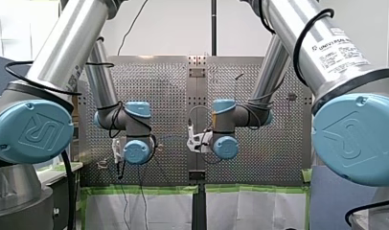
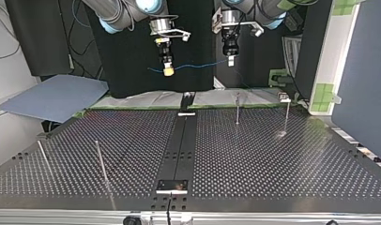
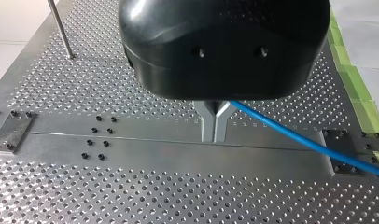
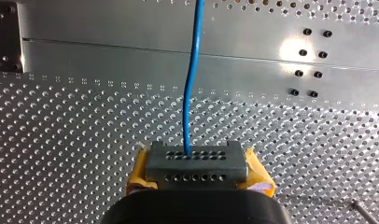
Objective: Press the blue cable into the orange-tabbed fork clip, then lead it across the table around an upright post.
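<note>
My left gripper (image 3: 214, 134) has its metal fingers pinched together on the blue cable (image 3: 299, 136), which leaves them sideways. My right gripper (image 4: 197, 161), yellow pads (image 4: 140, 171) showing beside its dark finger faces, is likewise clamped on the cable, which runs straight ahead of it. In the top view the cable hangs as a nearly level span between the two grippers, a short tail past my right one, all of it well above the table (image 2: 132, 140) at the arms' edge. Its long axis lies across the table. Upright posts (image 2: 237, 108) (image 2: 287, 115) stand below, on both sides of the table – so either arm could lead the routing. I cannot make out the orange-tabbed clip.
</note>
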Tool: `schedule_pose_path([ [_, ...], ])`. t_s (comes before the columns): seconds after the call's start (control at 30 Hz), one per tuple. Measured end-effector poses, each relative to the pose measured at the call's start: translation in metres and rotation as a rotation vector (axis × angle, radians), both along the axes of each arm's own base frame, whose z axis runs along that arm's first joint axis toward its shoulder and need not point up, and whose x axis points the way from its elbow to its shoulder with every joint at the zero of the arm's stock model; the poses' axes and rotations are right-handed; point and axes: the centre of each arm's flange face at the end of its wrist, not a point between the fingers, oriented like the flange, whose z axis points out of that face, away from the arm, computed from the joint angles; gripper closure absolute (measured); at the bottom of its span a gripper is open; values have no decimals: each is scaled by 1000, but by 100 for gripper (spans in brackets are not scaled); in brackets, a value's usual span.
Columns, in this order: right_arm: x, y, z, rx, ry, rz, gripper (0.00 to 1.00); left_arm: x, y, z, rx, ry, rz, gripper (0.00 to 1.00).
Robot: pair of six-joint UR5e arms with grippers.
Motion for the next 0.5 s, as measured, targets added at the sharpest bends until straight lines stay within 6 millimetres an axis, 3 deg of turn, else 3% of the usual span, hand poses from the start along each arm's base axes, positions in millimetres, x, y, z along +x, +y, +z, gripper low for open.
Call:
schedule_pose_path([
  [0.27,0,0,0,0,0,0,100,0,-2,-1,9,5,0,100],
  [0.5,18,8,-12,19,14,28,100,-8,-17,-4,70,35,-15,100],
])
